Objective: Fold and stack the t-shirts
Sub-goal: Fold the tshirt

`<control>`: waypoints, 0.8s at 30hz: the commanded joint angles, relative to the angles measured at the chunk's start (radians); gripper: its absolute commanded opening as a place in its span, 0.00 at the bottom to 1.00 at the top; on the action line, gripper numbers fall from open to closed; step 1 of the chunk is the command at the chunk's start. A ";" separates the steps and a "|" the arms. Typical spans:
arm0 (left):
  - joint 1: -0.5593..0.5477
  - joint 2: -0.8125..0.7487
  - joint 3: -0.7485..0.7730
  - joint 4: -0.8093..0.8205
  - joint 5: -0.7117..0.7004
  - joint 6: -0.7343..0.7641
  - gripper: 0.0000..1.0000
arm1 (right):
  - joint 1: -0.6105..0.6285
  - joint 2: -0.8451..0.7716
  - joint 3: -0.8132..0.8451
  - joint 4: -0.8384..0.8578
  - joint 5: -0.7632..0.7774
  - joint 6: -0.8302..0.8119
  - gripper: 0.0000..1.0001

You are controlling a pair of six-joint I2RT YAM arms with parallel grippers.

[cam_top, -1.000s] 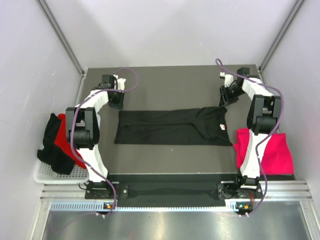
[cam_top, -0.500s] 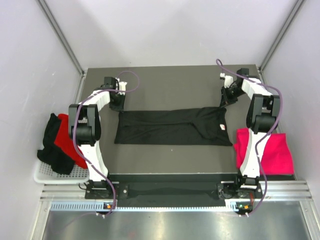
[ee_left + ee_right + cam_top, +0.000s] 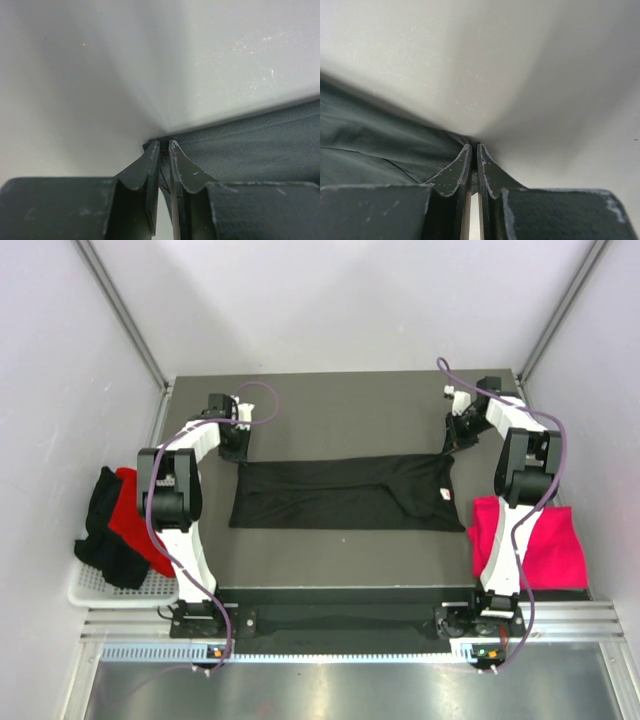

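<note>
Right gripper (image 3: 473, 146) closed, black t-shirt (image 3: 345, 495) corner inside

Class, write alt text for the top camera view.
A black t-shirt lies folded lengthwise on a dark table, its far corners pinched by the left fingers and right fingers. A pink t-shirt lies right; a basket of shirts left.

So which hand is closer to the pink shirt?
Right. The right hand holds the black shirt just beyond the pink shirt; the left hand holds its other end, far off.
</note>
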 commanded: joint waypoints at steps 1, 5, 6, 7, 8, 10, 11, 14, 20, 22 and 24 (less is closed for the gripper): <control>0.000 0.007 0.020 0.001 -0.015 0.008 0.18 | -0.021 -0.042 -0.013 0.030 0.064 -0.005 0.06; 0.000 -0.005 0.009 0.007 -0.021 0.008 0.18 | -0.021 -0.044 -0.010 0.033 0.086 -0.003 0.06; 0.000 -0.014 0.006 0.014 -0.026 0.008 0.18 | -0.021 -0.044 -0.012 0.032 0.092 0.001 0.06; 0.000 -0.021 0.000 0.017 -0.026 0.009 0.18 | -0.021 -0.045 -0.012 0.035 0.095 0.001 0.06; 0.000 -0.024 -0.006 0.019 -0.026 0.008 0.18 | -0.021 -0.045 -0.012 0.036 0.093 0.001 0.07; 0.000 -0.048 -0.018 0.025 -0.024 0.003 0.18 | -0.021 -0.048 -0.015 0.036 0.095 0.000 0.09; 0.000 -0.059 -0.024 0.028 -0.026 0.002 0.18 | -0.021 -0.051 -0.021 0.037 0.081 -0.008 0.15; -0.001 -0.144 -0.052 0.057 -0.018 -0.006 0.20 | -0.021 -0.103 -0.068 0.062 0.064 -0.015 0.27; -0.003 -0.324 -0.119 0.137 0.011 -0.021 0.26 | -0.018 -0.336 -0.195 0.187 0.093 -0.018 0.42; -0.004 -0.408 -0.153 0.154 0.022 -0.030 0.28 | -0.018 -0.442 -0.240 0.237 0.086 -0.026 0.43; -0.006 -0.483 -0.176 0.157 0.054 -0.030 0.29 | -0.013 -0.528 -0.300 0.260 0.057 -0.038 0.44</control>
